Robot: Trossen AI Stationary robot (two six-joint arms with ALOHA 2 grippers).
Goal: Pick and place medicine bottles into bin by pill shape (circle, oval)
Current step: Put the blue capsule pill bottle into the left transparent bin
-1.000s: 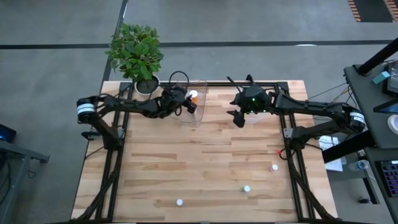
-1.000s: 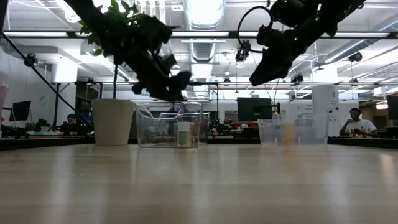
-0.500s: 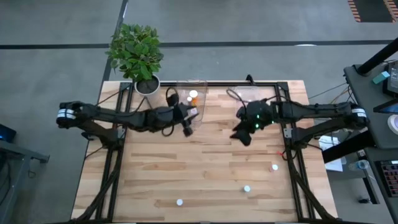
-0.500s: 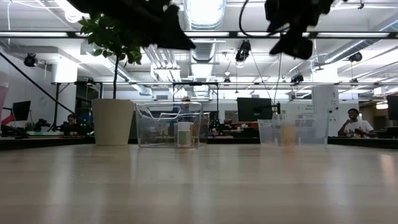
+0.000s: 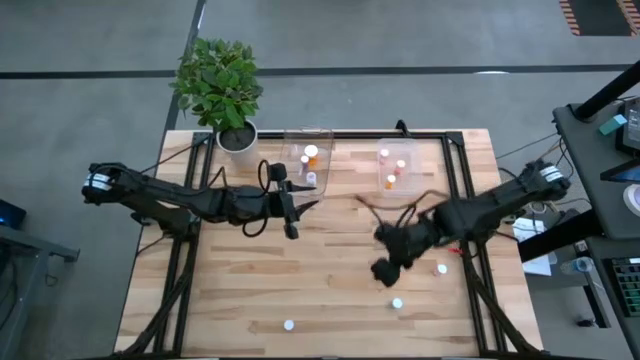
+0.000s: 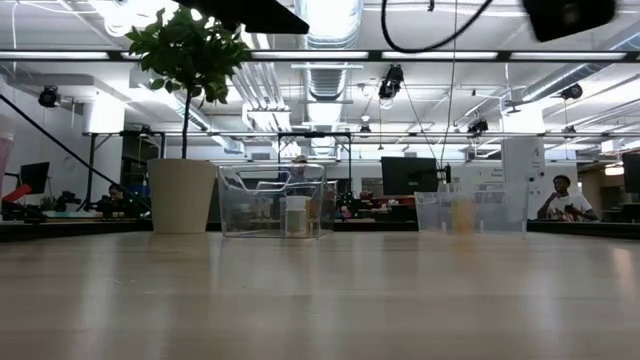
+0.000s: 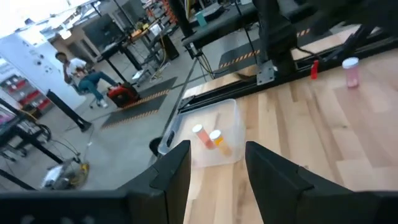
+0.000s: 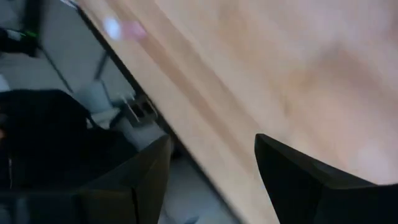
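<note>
Three loose medicine bottles stand on the table: one (image 5: 441,268) near the right edge, one (image 5: 397,303) and one (image 5: 289,324) toward the near edge. The left clear bin (image 5: 300,185) holds three bottles (image 5: 311,153), and the right clear bin (image 5: 408,183) holds three (image 5: 391,181). My left gripper (image 5: 300,208) hovers open and empty just nearside of the left bin; its wrist view looks between the fingers (image 7: 217,168) at the right bin (image 7: 231,152) and a pinkish bottle (image 7: 351,71). My right gripper (image 5: 383,268) hangs open and empty over the table's right half, left of the bottle by the right edge.
A potted plant (image 5: 222,90) stands at the far left corner, next to the left bin. In the low view both bins (image 6: 272,200) (image 6: 470,212) sit at the far edge with bare wood in front. People sit in the room beyond the table (image 6: 560,195).
My left gripper has drawn back from the left bin toward the near edge, rising and rolling. My right gripper has swung from over the right bin toward the near edge, rising and rolling as well. Both have stayed open.
</note>
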